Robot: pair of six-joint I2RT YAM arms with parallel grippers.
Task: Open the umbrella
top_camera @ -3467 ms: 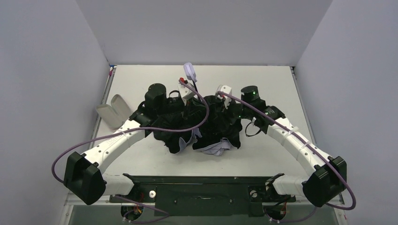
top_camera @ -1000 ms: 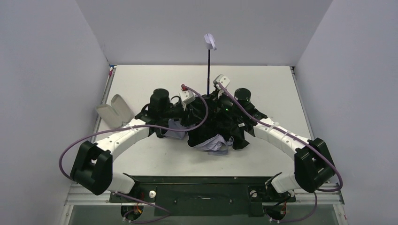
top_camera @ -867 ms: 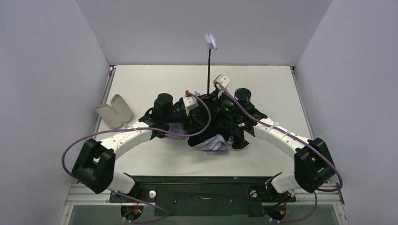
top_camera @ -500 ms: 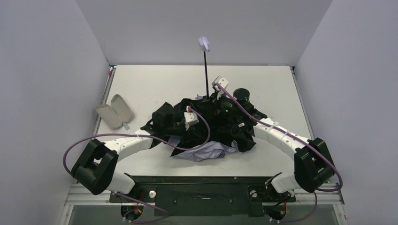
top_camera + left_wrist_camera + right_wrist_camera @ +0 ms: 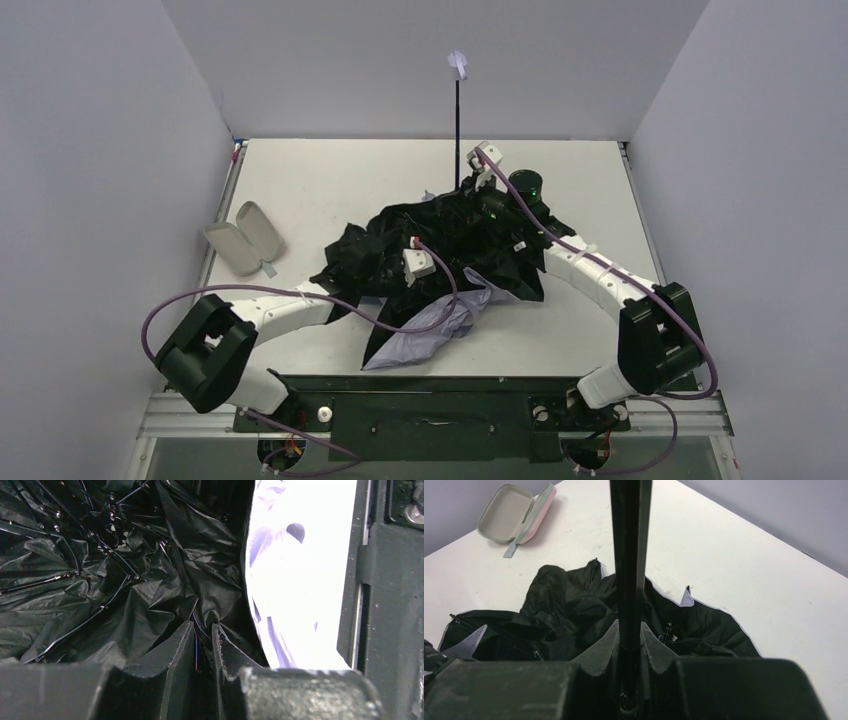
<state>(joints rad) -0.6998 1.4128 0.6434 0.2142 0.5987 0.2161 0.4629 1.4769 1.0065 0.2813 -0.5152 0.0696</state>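
Note:
The umbrella (image 5: 440,250) lies crumpled mid-table, black inner side up, with a lilac-white flap (image 5: 425,335) spread toward the near edge. Its thin black shaft (image 5: 458,135) stands up, the small lilac handle (image 5: 458,65) at the top. My right gripper (image 5: 470,195) is shut on the shaft (image 5: 630,555) just above the canopy; the fingers (image 5: 606,647) press it from both sides. My left gripper (image 5: 400,265) is buried in the black fabric; its fingers (image 5: 182,645) pinch a fold of fabric and a thin rib (image 5: 202,635), with bright lilac fabric (image 5: 300,580) to their right.
An open pale pink-beige capsule case (image 5: 243,238) lies at the left table edge, also in the right wrist view (image 5: 516,512). Grey walls close in the table on three sides. The black base rail (image 5: 430,395) runs along the near edge.
The canopy has spread wider, its lilac flap drawn toward the near edge by my left gripper. My right gripper has moved back with the shaft, which stands taller.

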